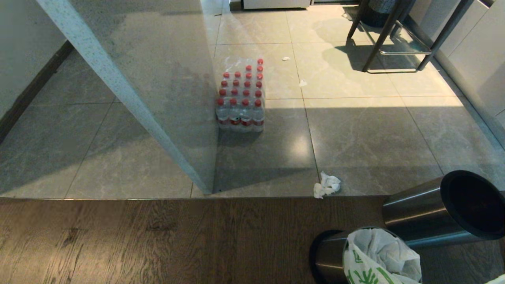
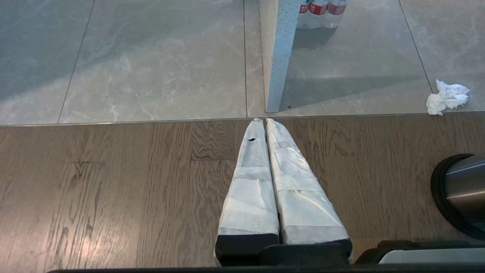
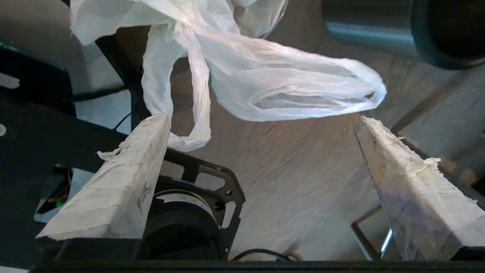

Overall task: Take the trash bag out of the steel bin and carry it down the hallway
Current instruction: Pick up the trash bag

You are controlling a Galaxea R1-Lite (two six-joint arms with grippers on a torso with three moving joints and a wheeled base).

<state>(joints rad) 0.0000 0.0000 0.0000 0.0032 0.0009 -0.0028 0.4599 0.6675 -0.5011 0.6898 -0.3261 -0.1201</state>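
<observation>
- Right pincer: fingers spread wide, empty, just short of the trash bag's loop handles.
- Trash bag sits in the steel bin, beside a second, upright bin.
- Left pincer: fingers pressed together, empty, over wood floor.

The right gripper hangs wide over the wood floor, the trash bag's handles just ahead of its fingertips. That trash bag sits in the steel bin; a second bin stands upright just behind. Beyond, a crumpled tissue, then the bottle pack beside the partition.
</observation>
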